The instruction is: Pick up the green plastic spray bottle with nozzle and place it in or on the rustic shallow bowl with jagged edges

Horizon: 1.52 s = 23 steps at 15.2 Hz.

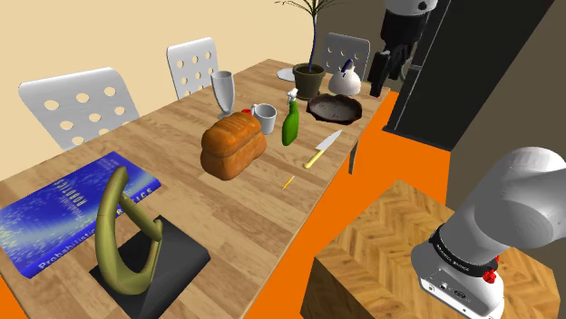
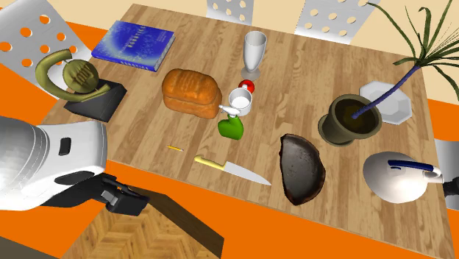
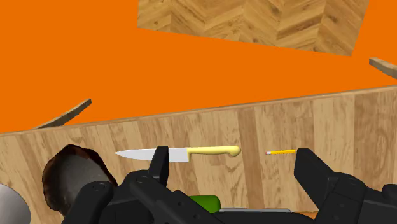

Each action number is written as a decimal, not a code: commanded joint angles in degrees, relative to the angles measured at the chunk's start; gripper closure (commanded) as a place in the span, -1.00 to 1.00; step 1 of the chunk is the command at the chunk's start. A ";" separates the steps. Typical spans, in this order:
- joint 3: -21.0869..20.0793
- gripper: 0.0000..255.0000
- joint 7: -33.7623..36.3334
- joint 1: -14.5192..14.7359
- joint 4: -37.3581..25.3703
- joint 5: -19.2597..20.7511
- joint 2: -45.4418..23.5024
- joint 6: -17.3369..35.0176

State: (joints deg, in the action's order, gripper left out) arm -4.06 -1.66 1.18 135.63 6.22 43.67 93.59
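Barely begun; hovering clear of the dark jagged bowl (image 1: 334, 108) with pincer (image 3: 234, 164) spread wide, empty; not yet touching the green spray bottle (image 1: 290, 122), upright on the worktop (image 1: 172, 136) near that bowl; left to do: grasp, lift, set inside.

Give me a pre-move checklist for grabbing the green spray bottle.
1. Gripper open, nothing held: ok.
2. Green spray bottle upright on the table: ok.
3. Room around the bottle: not ok. The white mug stands close beside it; whether they touch, cannot tell.
4. Dark jagged bowl holds nothing: ok.
5. Gripper at the bottle: not ok. It hangs beyond the table's edge, apart from the bottle.
6. Yellow-handled knife lies flat, clear of the bowl: ok.
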 commanded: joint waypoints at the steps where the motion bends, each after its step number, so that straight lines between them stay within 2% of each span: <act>1: 0.00 -1.00 0.00 0.00 0.00 0.00 0.00 0.00; 8: -9.79 -1.00 22.20 -3.92 5.04 -1.59 -6.71 15.04; 13: -17.20 -1.00 39.17 -8.62 4.15 0.84 -15.70 24.61; 18: -24.49 -1.00 58.19 -14.91 -0.36 8.15 -27.14 31.19; 23: -29.37 -1.00 79.12 -19.77 -8.22 20.66 -40.53 32.71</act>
State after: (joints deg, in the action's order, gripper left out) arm -32.49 72.37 -17.85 129.05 23.96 5.96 126.22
